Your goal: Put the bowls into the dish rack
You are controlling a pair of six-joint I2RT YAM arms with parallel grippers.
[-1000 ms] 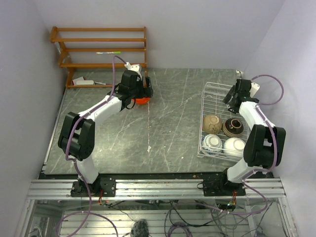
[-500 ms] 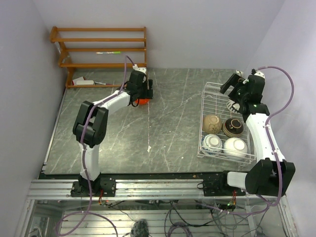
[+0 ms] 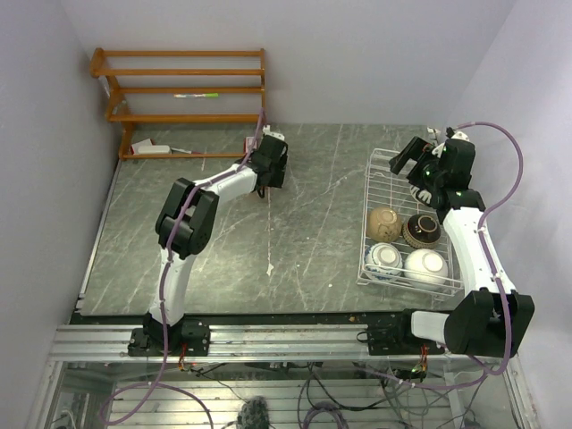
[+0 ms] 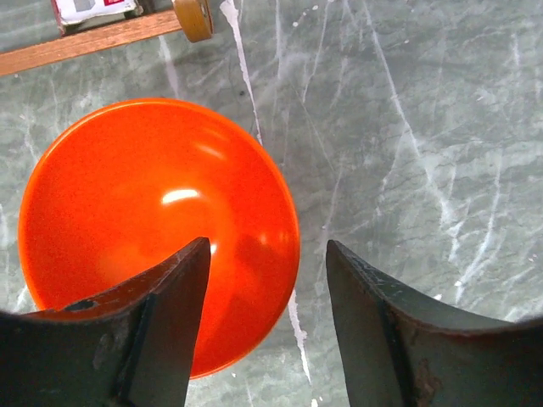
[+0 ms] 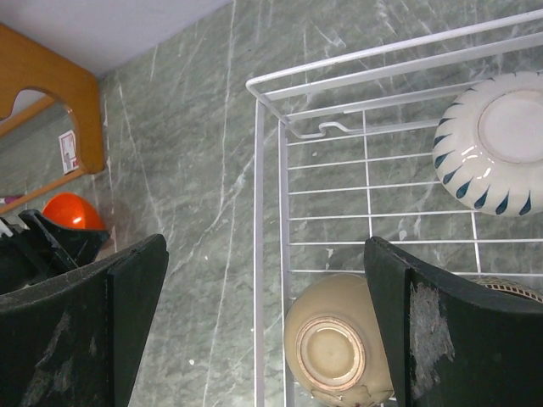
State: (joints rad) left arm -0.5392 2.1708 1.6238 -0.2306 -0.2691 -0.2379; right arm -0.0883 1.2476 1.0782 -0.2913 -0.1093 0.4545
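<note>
My left hand [image 4: 267, 250] reaches to the far middle of the table [image 3: 313, 223], near the wooden shelf [image 3: 179, 85]. Its fingers are spread and straddle the right rim of the orange-red bowl [image 4: 153, 212], one finger over the hollow and the other outside it. The bowl sits upright on the table, well apart from the dish rack [image 3: 393, 183], which stands on the right side. I cannot tell whether either finger touches the bowl.

My right hand [image 5: 265, 246] hangs above the far end of the rack, fingers spread wide and holding nothing.

Four bowls lie in the near half of the rack: a beige bowl [image 3: 384, 222] and a blue-and-white bowl [image 3: 384, 259], both bottom up, a dark brown bowl [image 3: 422, 230] and a white bowl [image 3: 424, 265].
</note>
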